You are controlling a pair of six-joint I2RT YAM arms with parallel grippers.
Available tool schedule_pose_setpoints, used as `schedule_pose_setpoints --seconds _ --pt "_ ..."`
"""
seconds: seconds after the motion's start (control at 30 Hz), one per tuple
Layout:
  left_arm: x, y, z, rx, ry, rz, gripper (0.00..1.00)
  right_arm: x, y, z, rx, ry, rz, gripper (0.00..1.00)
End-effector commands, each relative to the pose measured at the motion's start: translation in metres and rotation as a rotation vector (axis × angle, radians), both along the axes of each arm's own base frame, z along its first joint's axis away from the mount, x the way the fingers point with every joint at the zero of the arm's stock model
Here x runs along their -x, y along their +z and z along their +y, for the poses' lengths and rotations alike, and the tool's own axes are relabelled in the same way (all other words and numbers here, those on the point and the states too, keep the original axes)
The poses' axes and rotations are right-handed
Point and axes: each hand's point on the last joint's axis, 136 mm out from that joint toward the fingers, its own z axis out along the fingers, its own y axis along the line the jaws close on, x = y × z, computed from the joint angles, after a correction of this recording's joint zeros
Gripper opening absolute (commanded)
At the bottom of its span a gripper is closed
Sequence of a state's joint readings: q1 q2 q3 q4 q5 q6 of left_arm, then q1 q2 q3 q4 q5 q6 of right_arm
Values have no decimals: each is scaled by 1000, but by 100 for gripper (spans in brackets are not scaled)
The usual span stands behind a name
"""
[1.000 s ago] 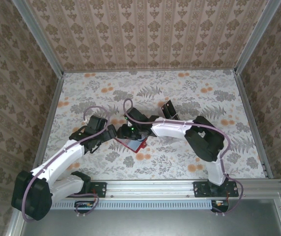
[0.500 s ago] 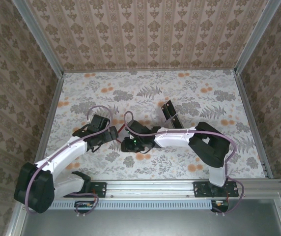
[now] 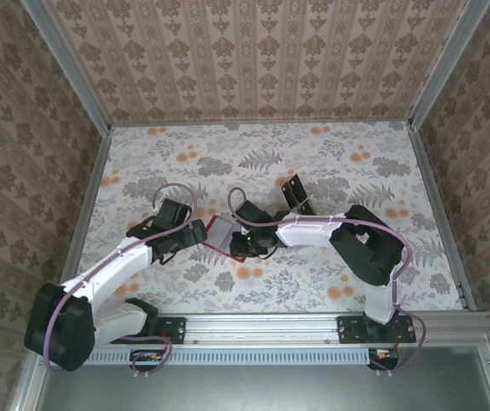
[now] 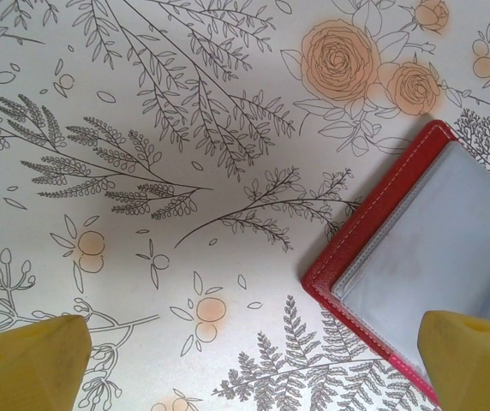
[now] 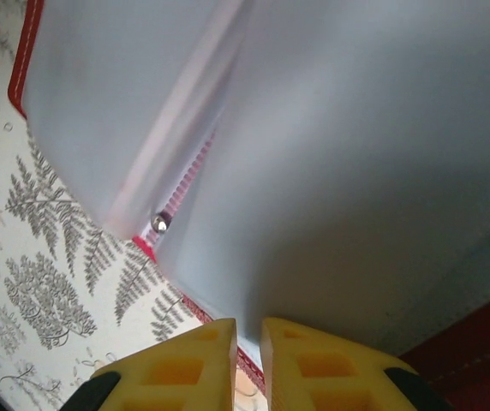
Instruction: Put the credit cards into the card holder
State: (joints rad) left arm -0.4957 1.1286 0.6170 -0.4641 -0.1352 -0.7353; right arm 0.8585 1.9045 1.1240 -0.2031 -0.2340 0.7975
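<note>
We see the small red leather-like folding wallet lying open on the floral-patterned table, a little left of centre, between the two arms. Its greyish pockets look plain and pale, and we cannot tell whether anything sits inside them. The thin glossy black rectangular cards rest on the table farther back and to the right, apart from the wallet. The left wrist view adds the wallet's stitched red corner at its right side, with the left gripper released and its yellow fingers spread wide. The right wrist view shows the right gripper nearly closed over a grey pocket leaf of the wallet, and a small silvery stud at the fold.
</note>
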Motion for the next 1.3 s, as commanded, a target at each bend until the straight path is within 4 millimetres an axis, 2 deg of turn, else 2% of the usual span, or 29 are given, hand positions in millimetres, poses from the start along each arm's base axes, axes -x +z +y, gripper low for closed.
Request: schedule_pose_setpoints --seconds 0.0,0.23,0.37,0.53,0.63,0.8,0.9,1.1,1.27 --pt "-7 10 -14 21 -54 -29 100 -6 -4 -28 118 0 -19 18" --pt "-18 5 -44 36 -136 -11 100 -25 -8 -46 153 -32 -18 17" --pt "-26 2 -61 32 -176 -8 100 -36 -8 -51 158 -46 -19 17" --pt "-35 -6 -75 15 -221 -1 100 -42 1 -47 132 -51 -26 17" --pt "-36 -15 -78 1 -230 20 100 -44 15 -43 89 -64 -38 18" --pt "-28 -33 -70 -32 -215 59 100 -47 59 -34 -13 -83 -89 22" --pt "-23 -41 -64 -48 -205 75 100 -52 86 -39 -24 -103 -142 28" --pt "-9 -57 -47 -90 -176 118 100 -67 121 -72 45 -193 -254 38" --pt "-3 -65 -32 -118 -143 147 100 -75 131 -100 106 -246 -299 41"
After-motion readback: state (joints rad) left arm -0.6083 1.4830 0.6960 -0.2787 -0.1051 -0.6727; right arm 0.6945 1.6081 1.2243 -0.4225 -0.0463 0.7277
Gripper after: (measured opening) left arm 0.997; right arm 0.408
